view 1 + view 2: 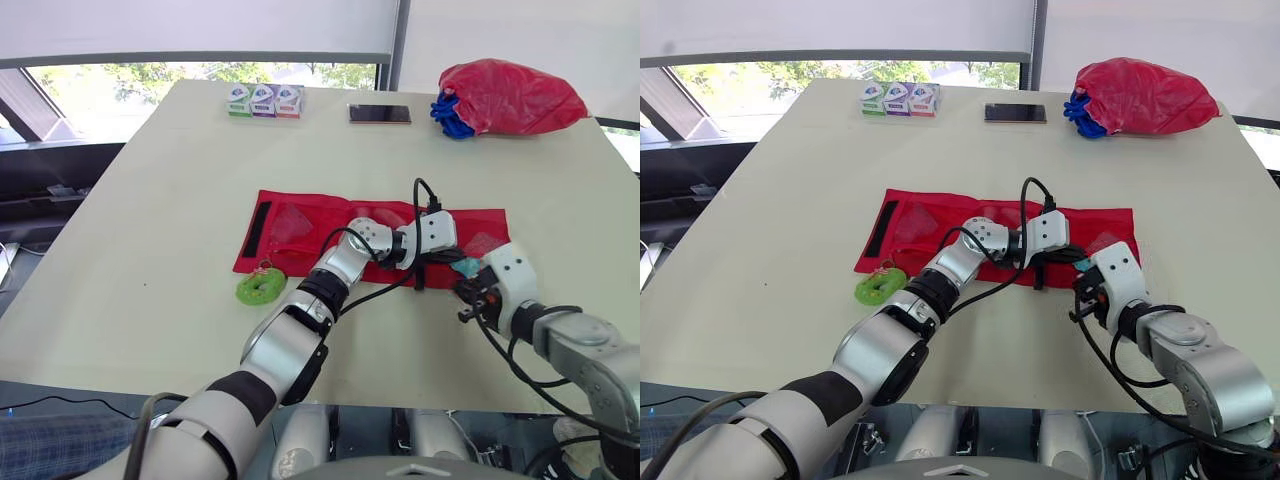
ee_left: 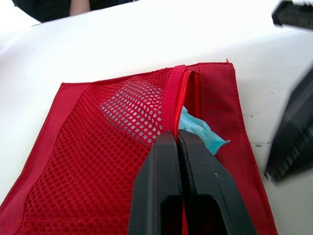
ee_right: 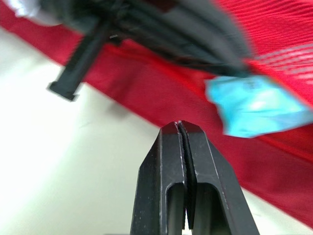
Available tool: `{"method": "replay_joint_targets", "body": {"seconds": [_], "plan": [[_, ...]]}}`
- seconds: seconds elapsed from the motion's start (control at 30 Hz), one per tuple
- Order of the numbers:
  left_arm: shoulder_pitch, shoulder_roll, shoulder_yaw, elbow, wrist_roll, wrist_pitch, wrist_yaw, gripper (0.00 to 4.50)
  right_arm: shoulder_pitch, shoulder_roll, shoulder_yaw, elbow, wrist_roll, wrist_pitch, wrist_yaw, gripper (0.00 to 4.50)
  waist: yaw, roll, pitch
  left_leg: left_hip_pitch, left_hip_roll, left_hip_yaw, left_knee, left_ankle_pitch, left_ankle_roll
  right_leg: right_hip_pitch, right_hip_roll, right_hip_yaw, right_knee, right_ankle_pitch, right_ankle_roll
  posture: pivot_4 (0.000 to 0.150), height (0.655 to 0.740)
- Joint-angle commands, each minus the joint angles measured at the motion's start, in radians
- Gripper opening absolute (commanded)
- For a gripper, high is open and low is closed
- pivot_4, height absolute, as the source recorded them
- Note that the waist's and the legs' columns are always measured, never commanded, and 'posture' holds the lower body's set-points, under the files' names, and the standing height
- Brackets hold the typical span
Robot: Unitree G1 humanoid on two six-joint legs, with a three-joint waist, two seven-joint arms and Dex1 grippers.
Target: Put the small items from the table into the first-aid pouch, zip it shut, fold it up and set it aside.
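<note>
- The red first-aid pouch [image 1: 300, 222] lies unfolded and flat on the table [image 1: 150, 200]. Its mesh pockets face up.
- The left gripper [image 2: 178, 135] is over the right-hand end of the pouch, and its two black fingers are pressed together. Their tips rest at the red zip edge of the mesh pocket [image 2: 112, 147]. We cannot tell whether anything is pinched between them.
- A teal packet [image 2: 201, 135] sticks out from the open zip edge of that pocket, lying on the pouch's plain red border just beside the left fingertips.
- The right gripper [image 3: 179, 125] is over the table just off the pouch's near edge, close to the teal packet. Its fingers are pressed together with nothing between them.
- A green ring-shaped item [image 1: 262, 288] lies on the table touching or just beside the pouch's near edge, toward its left end.
- Well beyond the pouch's far edge we see three small boxes [image 1: 263, 100] in a row, a phone [image 1: 379, 113] and a red bag [image 1: 515, 95].
</note>
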Motion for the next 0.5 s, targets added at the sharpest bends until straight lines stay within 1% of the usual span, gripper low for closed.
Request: {"method": "replay_joint_targets", "body": {"seconds": [0.03, 0.1, 0.23, 0.3, 0.4, 0.5], "plan": [[-0.024, -0.008, 0.004, -0.014, -0.009, -0.015, -0.001, 0.00, -0.023, -0.010, 0.036, 0.039, -0.062, -0.067, -0.047, 0.03, 0.000, 0.000, 0.000, 0.000, 0.000, 0.000, 0.000, 0.000, 0.000, 0.000, 0.000, 0.000, 0.000, 0.000, 0.000, 0.150, 0.7400], [-0.021, -0.008, 0.003, -0.017, -0.009, -0.015, -0.002, 0.00, -0.027, -0.015, 0.052, 0.077, -0.111, -0.114, -0.080, 0.03, 0.001, 0.000, 0.000, 0.000, 0.000, 0.000, 0.000, 0.000, 0.000, 0.000, 0.000, 0.000, 0.000, 0.000, 0.000, 0.150, 0.7400], [-0.008, -0.009, -0.001, -0.032, -0.009, -0.013, -0.006, 0.00, -0.044, 0.020, 0.032, 0.139, -0.164, -0.196, -0.131, 0.03, 0.000, 0.000, 0.000, 0.000, -0.001, 0.000, 0.000, 0.000, 0.000, 0.000, 0.000, 0.000, 0.000, 0.000, 0.000, 0.150, 0.7400], [-0.002, -0.012, -0.005, -0.037, -0.009, -0.012, -0.008, 0.00, -0.054, 0.028, 0.031, 0.179, -0.205, -0.276, -0.157, 0.03, 0.000, 0.000, 0.000, 0.000, -0.001, 0.000, 0.000, 0.000, 0.000, 0.000, 0.000, 0.000, 0.000, 0.000, 0.000, 0.150, 0.7400], [0.005, -0.018, -0.011, -0.048, -0.010, -0.010, -0.013, 0.00, -0.037, 0.042, 0.034, 0.202, -0.227, -0.378, -0.153, 0.03, 0.000, 0.000, 0.000, 0.000, -0.001, 0.001, 0.000, 0.000, 0.000, 0.000, 0.000, 0.000, 0.000, 0.000, 0.000, 0.150, 0.7400], [0.015, -0.022, -0.017, -0.065, -0.013, -0.007, -0.022, 0.00, 0.029, 0.031, 0.032, 0.172, -0.220, -0.445, -0.106, 0.03, 0.002, 0.000, 0.000, 0.000, -0.002, 0.000, 0.000, 0.000, 0.000, 0.000, 0.000, 0.000, -0.001, 0.000, 0.000, 0.150, 0.7400]]}}
